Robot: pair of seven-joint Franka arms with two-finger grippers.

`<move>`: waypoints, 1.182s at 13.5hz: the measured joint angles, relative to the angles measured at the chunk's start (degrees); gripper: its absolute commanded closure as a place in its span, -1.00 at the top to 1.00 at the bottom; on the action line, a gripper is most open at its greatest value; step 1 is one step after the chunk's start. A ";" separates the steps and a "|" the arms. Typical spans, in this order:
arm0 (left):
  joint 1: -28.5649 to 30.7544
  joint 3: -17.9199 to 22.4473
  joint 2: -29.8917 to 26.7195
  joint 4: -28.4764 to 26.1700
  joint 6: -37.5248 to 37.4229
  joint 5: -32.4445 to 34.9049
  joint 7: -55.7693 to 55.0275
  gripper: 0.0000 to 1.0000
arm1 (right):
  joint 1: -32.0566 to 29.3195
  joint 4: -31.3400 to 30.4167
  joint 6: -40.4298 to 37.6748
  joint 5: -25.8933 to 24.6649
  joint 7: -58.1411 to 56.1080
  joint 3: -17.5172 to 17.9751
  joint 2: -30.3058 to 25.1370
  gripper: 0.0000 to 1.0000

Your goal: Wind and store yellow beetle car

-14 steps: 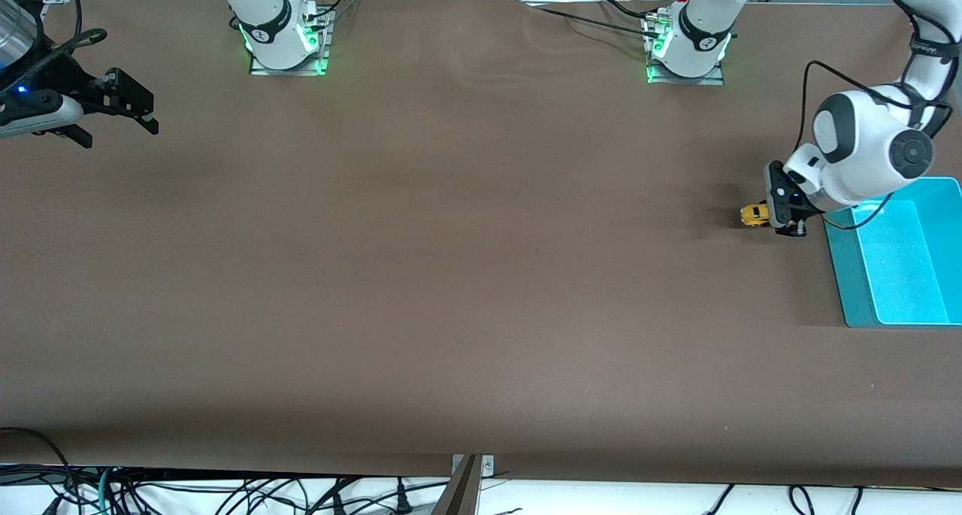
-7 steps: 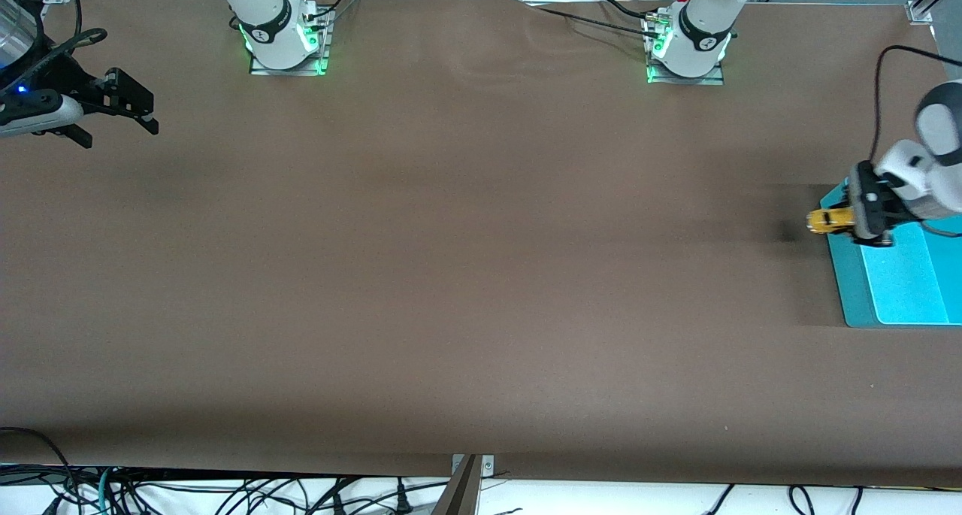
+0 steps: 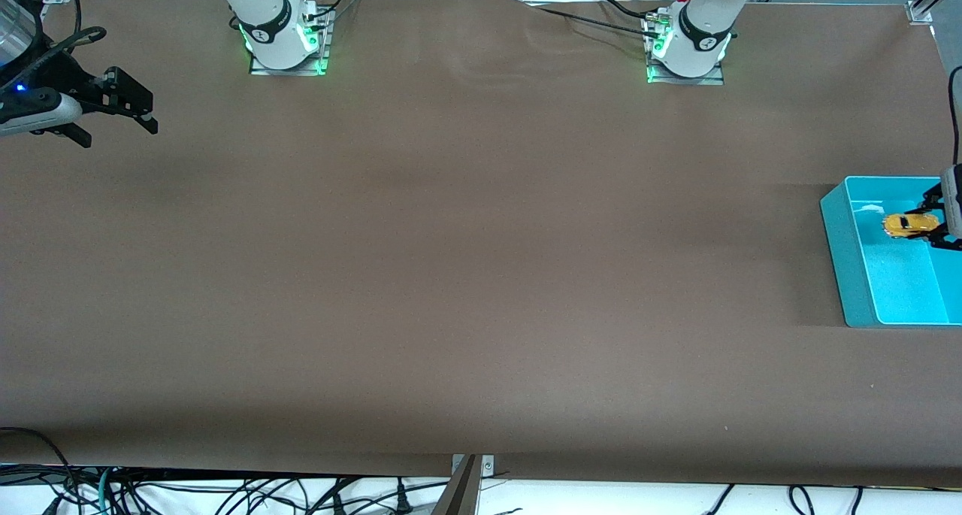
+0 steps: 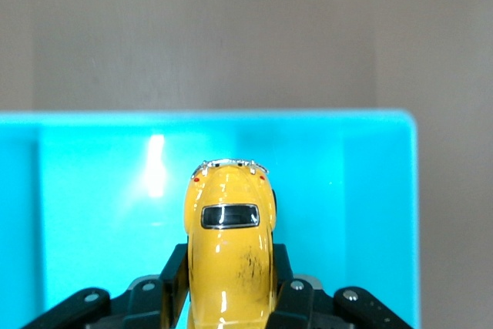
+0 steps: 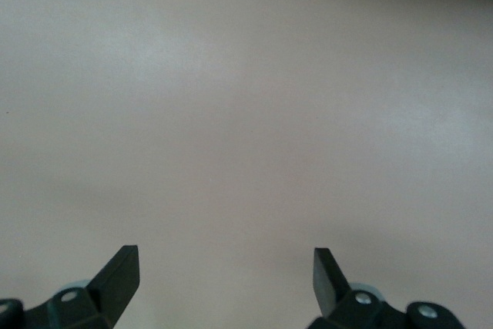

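Note:
The yellow beetle car (image 3: 904,225) hangs in the air over the turquoise bin (image 3: 842,259) at the left arm's end of the table. My left gripper (image 3: 930,225) is shut on it, with a black finger pressed to each side of its body. The left wrist view shows the yellow beetle car (image 4: 229,252) from above, its rear window dark, held by the left gripper (image 4: 229,279) over the turquoise bin (image 4: 100,213). My right gripper (image 3: 143,116) waits open over the right arm's end of the table, and its fingertips (image 5: 123,267) stand wide apart over bare brown table.
The turquoise bin has raised walls, and its floor under the car is bare. The two arm bases (image 3: 284,34) (image 3: 688,45) stand on the brown table along its edge farthest from the front camera. Cables (image 3: 225,492) hang below the table's front edge.
My left gripper has carried the car up off the table beside the bin and across to over the bin's inside. The right arm has not moved.

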 measured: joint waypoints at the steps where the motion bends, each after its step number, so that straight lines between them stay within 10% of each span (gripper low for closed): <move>1: 1.08 0.02 2.66 2.00 -0.02 0.00 0.87 -0.70 | 0.00 0.00 0.00 0.00 0.00 -0.01 -0.03 1.00; 4: 3.10 0.03 8.77 4.06 -0.01 0.00 1.38 -0.61 | 0.01 -0.01 0.00 0.00 0.00 -0.01 -0.04 1.00; 6: 3.71 0.07 11.92 4.85 0.54 0.00 1.41 -0.02 | 0.01 -0.02 0.00 0.00 0.00 -0.01 -0.04 1.00; 7: 3.82 0.07 12.82 5.21 0.72 0.00 1.42 0.99 | 0.01 -0.02 0.00 0.00 0.00 -0.01 -0.04 1.00; 16: 3.83 -0.37 11.88 15.50 -8.90 0.00 1.42 1.00 | 0.02 -1.19 0.94 0.00 0.06 -0.01 -0.04 1.00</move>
